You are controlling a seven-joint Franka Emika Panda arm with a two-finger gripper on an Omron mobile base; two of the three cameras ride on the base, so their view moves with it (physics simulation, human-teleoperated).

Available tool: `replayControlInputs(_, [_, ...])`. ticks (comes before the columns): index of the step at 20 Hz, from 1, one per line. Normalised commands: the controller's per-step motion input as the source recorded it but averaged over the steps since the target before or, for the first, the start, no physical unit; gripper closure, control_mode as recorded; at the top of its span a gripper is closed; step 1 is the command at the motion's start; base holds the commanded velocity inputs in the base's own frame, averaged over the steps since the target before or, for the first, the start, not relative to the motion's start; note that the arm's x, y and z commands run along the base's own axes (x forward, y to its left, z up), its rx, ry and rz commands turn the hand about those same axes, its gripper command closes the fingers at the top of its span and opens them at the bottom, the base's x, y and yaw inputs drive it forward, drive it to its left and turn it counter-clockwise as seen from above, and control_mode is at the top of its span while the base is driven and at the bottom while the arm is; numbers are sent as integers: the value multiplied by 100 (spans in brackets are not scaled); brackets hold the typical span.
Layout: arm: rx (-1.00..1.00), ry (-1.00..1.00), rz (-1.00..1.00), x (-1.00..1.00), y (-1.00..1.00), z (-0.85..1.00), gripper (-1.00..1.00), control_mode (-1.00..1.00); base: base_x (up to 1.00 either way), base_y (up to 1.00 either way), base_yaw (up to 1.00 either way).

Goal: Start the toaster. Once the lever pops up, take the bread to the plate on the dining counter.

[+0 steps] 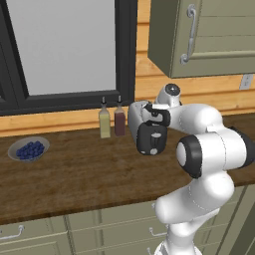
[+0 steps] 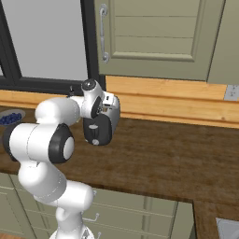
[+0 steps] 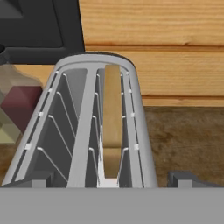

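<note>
The silver toaster point(image 3: 83, 131) lies right below my hand, and I look down into its two slots. A tan-brown bread slice point(image 3: 112, 113) stands on edge in the right slot; the left slot is empty. My gripper point(image 3: 111, 180) is open, with its dark fingertips point(image 3: 189, 178) wide apart on either side of the toaster's near end. From the base, the toaster's rounded black end panel point(image 1: 151, 138) point(image 2: 97, 129) faces the robot, and my hand hovers just over the top. The plate is out of view.
Two slim bottles point(image 1: 111, 120) stand just left of the toaster against the wooden wall. A grey bowl of blueberries point(image 1: 29, 149) sits far left on the dark brown wooden counter point(image 1: 74, 174). A window point(image 1: 64, 45) and an upper cabinet point(image 1: 204, 35) are behind.
</note>
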Motion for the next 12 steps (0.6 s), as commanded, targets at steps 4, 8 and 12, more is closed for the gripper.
replayControlInputs(4, [0, 0, 0, 21, 0, 0, -100, -100, 0, 0, 0])
replayControlInputs(8, [0, 0, 0, 21, 0, 0, -100, -100, 0, 0, 0])
replayControlInputs(12, [0, 0, 0, 8, 0, -2, -100, -100, 0, 0, 0])
